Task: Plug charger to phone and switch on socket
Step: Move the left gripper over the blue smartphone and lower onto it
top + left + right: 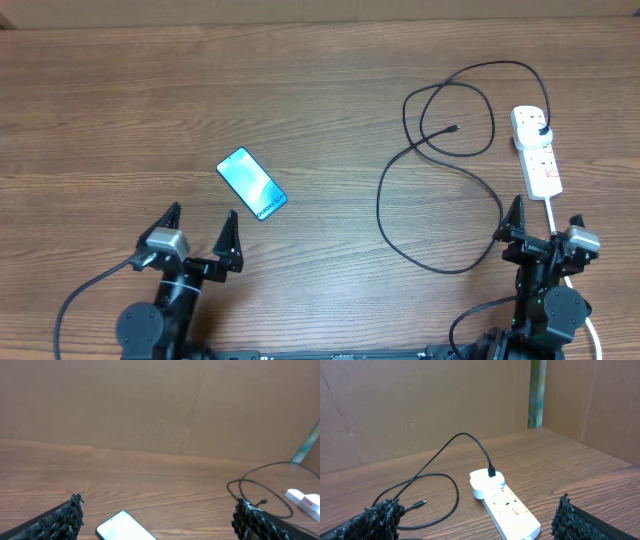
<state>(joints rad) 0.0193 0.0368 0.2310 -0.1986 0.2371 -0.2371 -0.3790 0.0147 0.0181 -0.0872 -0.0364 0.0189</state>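
The phone point(252, 184) lies on the wooden table with its light blue screen up; in the left wrist view point(122, 527) it sits just ahead of my jaws. My left gripper point(203, 238) is open and empty, near the table's front edge below the phone. The socket point(537, 151) is a white power strip at the right; it also shows in the right wrist view point(507, 508). The charger point(440, 185) is a black cable looped left of it, its plug in the strip's far end point(491, 473) and its small tip point(453, 128) free on the table. My right gripper point(545, 225) is open and empty, just below the socket.
The socket's white cord point(588, 320) runs down past my right arm. Brown cardboard walls point(420, 405) stand behind the table. A black cable point(80, 295) trails from the left arm at the front edge.
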